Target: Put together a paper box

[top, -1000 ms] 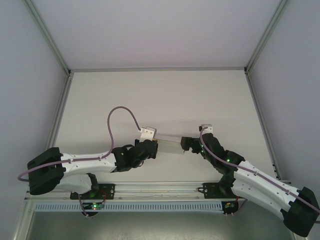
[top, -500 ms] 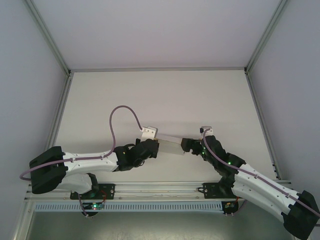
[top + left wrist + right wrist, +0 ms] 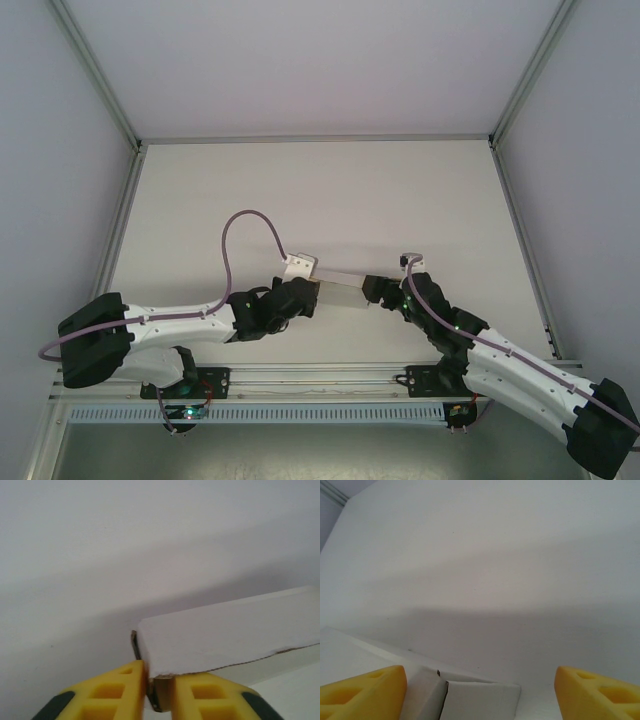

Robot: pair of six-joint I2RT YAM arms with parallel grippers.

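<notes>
Paper box (image 3: pixel 340 286) stays almost where it was, one end pinched in the narrow jaws of the left gripper (image 3: pixel 316 295). The jaws of the right gripper (image 3: pixel 372 289) straddle its other end, wide apart, and that arm has shifted slightly.

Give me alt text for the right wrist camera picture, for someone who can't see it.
The right gripper is open, its yellow fingers wide apart at the picture's bottom corners, with one end of the white paper box between them, nearer the finger at the left edge. A white table stretches beyond.
</notes>
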